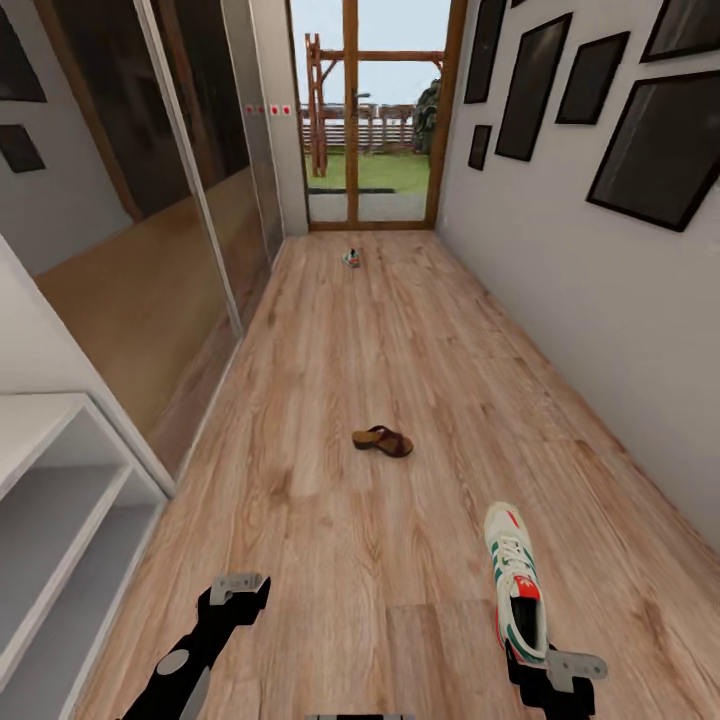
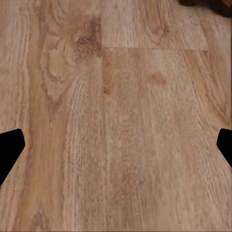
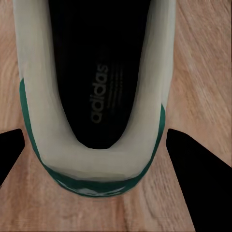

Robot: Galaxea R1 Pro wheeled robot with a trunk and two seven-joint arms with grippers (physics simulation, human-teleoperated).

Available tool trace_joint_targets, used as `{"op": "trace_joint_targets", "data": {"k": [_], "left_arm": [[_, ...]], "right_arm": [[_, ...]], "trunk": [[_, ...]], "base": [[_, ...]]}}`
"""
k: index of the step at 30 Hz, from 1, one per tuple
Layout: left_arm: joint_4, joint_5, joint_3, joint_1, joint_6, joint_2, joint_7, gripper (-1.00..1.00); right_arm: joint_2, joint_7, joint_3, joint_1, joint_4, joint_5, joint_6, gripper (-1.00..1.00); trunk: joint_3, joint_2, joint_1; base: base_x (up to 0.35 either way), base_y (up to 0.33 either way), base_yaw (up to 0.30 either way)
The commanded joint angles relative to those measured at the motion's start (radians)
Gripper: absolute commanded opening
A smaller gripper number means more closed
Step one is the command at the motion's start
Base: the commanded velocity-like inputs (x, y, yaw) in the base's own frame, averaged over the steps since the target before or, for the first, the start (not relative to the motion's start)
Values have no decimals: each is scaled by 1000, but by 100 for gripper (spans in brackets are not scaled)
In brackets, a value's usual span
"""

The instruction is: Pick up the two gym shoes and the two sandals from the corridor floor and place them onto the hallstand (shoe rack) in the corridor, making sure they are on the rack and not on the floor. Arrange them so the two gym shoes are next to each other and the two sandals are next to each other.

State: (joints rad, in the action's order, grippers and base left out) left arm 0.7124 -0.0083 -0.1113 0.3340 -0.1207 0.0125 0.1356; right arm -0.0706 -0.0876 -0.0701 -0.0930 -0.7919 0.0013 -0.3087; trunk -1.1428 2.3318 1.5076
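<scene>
A white lace-up gym shoe w/ green side stripes and a red-orange tongue [image 1: 517,585] is showing against the light brown wood-grain plank corridor floor [image 1: 330,520] near the robot, toe pointing down the corridor, heel toward the right gripper [image 1: 560,672]. In the right wrist view that gripper [image 3: 92,159] is hanging right over the shoe's heel opening, its two black fingers [image 3: 198,179] on either side of the white heel collar w/ green trim [image 3: 92,164]; can't tell if they're touching it. Grey "adidas" lettering is showing on the black insole [image 3: 99,92]. The left gripper [image 1: 235,590] is hovering over bare floor, well apart from the shoe; in the left wrist view its black fingertips [image 2: 9,147] are sitting far apart at the picture's edges, released, holding nothing, over bare planks [image 2: 116,121]. Further along, mid-corridor, a dark brown leather slip-on sandal w/ wide straps [image 1: 382,440] is resting on the floor. Far off near the wood-framed glass door [image 1: 365,110], a small white-green-red object [image 1: 351,258] is lying on the floor, too small to make out. The pale grey-white hallstand w/ open shelf levels [image 1: 60,500] is standing along the left wall, near the left arm
</scene>
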Motion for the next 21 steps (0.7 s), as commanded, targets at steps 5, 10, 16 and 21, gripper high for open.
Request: {"op": "trace_joint_targets", "data": {"k": [5,10,16,21], "left_arm": [[0,-1,-7,0,-2,0,14,100],[1,-1,-7,0,-2,0,16,100],[1,-1,-7,0,-2,1,16,100],[1,-1,-7,0,-2,2,16,100]], "right_arm": [[-1,-3,1,-1,0,0,-3,-100],[-1,-3,1,-1,0,0,-3,-100],[-4,-3,0,-1,1,0,-3,-100],[-3,-3,0,-1,-1,-1,-3,-100]], "trunk": [[-1,0,0],[-1,0,0],[-1,0,0],[-1,0,0]], "base": [[310,156,-248],[256,225,-238],[267,212,-48],[323,115,-3]]}}
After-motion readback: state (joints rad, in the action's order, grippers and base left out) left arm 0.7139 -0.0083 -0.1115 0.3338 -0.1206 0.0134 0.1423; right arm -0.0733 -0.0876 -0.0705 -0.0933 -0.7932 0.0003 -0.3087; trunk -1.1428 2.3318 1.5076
